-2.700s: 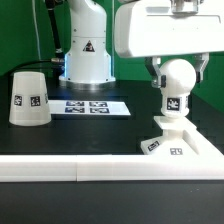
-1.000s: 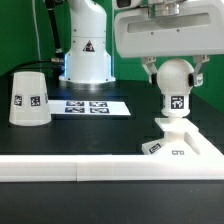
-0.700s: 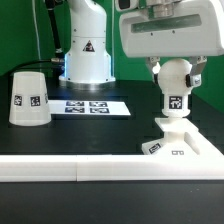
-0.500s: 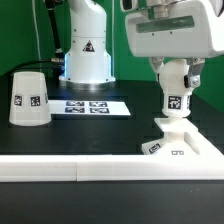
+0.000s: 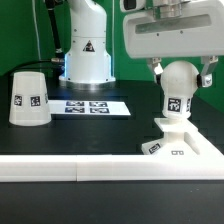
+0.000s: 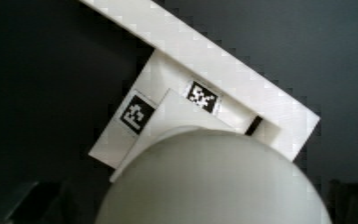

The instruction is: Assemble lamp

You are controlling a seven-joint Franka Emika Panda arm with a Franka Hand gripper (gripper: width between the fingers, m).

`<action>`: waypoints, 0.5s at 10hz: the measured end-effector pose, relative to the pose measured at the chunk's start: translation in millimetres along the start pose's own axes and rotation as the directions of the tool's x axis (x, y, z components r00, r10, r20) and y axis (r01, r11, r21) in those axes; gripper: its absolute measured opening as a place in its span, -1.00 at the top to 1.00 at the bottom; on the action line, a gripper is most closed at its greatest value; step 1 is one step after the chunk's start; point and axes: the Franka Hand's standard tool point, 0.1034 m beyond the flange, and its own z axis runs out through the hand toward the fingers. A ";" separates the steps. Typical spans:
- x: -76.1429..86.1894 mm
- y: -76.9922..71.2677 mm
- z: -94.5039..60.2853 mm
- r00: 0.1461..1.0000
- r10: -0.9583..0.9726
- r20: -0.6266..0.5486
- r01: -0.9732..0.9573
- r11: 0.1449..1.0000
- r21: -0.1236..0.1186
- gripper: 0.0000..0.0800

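The lamp's white ball-shaped bulb (image 5: 180, 86) stands upright with its neck in the flat angular base (image 5: 183, 141) on the exterior view's right. My gripper (image 5: 181, 68) hangs over the bulb's upper half and is open. One finger stands on each side of the ball, slightly off its surface. The tapered shade (image 5: 29, 98) rests mouth-down far off on the exterior view's left. In the wrist view the bulb's dome (image 6: 211, 180) fills the near field, with the base (image 6: 172, 105) and its markers beyond it.
The marker board (image 5: 88, 105) lies flat between the shade and the base. Behind it rises the tall white robot column (image 5: 86, 45). A long white rail (image 5: 70, 168) runs along the table's front edge, right against the base.
The jaws have spread apart and let go of the bulb. The hand has turned and shifted slightly to the exterior view's right. The bulb stays standing in the base.
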 end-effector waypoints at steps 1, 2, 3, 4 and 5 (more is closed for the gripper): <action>0.5 -0.6 0.6 0.987 -0.160 -0.007 0.160 0.987 -0.011 -0.75; -0.7 -1.9 0.8 0.973 -0.230 -0.006 0.230 0.973 -0.015 -0.75; 0.1 -1.2 0.8 0.962 -0.272 -0.006 0.272 0.962 -0.015 -0.75; 0.3 -1.0 1.0 0.938 -0.347 -0.005 0.346 0.938 -0.016 -0.75; 0.2 -1.0 1.0 0.922 -0.387 -0.004 0.387 0.922 -0.016 -0.75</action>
